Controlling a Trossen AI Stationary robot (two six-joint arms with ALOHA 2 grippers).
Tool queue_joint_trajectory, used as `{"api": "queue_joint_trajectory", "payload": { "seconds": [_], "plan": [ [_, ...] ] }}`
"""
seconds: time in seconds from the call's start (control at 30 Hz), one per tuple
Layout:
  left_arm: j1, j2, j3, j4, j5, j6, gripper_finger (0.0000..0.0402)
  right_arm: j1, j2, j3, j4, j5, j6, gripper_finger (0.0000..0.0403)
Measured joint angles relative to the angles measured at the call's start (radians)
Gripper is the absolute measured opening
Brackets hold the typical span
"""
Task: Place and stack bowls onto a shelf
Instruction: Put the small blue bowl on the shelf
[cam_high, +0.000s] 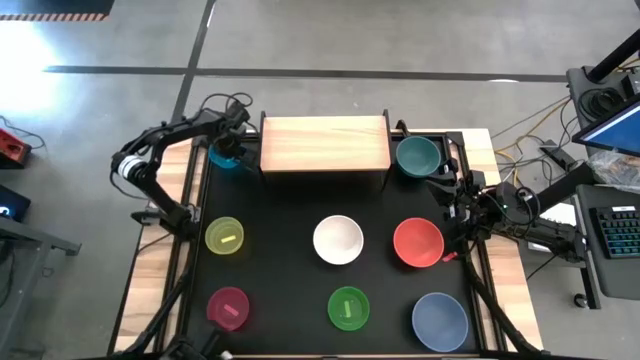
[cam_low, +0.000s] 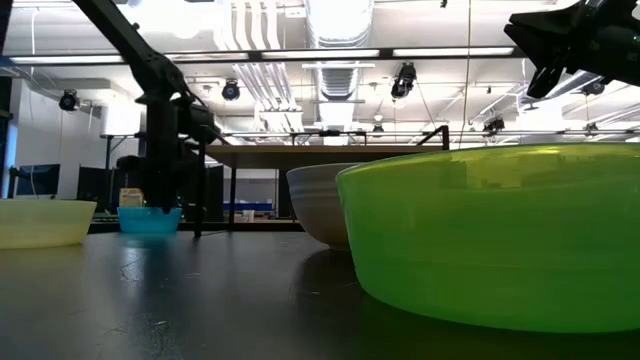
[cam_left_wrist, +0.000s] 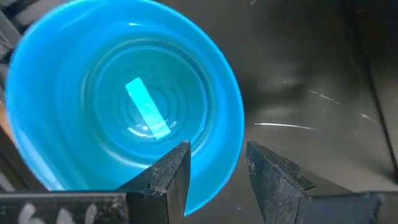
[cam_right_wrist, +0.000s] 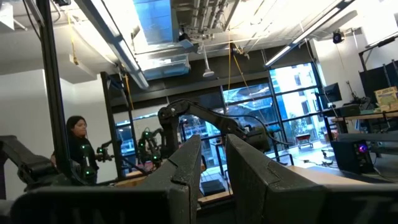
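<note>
Blue bowl (cam_left_wrist: 118, 99) sits under the left pincer (cam_left_wrist: 217, 177), its jaws spread astride the rim; a shallow bite could tip it off the bench (cam_high: 290, 290).

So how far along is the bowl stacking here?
Nothing is done: the light-wood shelf is bare. In hand: the left gripper straddles the small blue plastic bowl's rim, jaws open. All eight bowls remain on the black table; the right gripper waits.

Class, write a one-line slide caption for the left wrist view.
Left gripper open, its fingers straddling the rim of the blue bowl on the black tabletop.
</note>
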Motion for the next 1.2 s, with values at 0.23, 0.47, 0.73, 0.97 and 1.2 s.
{"api": "queue_joint_trajectory", "payload": {
  "seconds": [0.23, 0.47, 0.73, 0.97, 1.2],
  "plan": [
    [0.000, 0.037, -0.018, 0.025, -0.006, 0.000, 0.0122, 0.000, 0.000, 0.000, 0.000, 0.000, 0.000, 0.0066],
    [0.000, 0.069, -0.018, 0.030, -0.009, 0.019, 0.0078, 0.000, 0.000, 0.000, 0.000, 0.000, 0.000, 0.0066],
    [0.006, 0.069, -0.020, 0.045, -0.027, 0.026, 0.0005, 0.000, 0.000, 0.000, 0.000, 0.000, 0.000, 0.0066],
    [0.007, 0.066, -0.020, 0.026, -0.026, 0.026, 0.0002, 0.000, 0.000, 0.000, 0.000, 0.000, 0.000, 0.0066],
    [0.007, 0.040, -0.020, -0.054, -0.005, 0.083, 0.0001, 0.000, 0.000, 0.000, 0.000, 0.000, 0.000, 0.0066]
  ]
}}
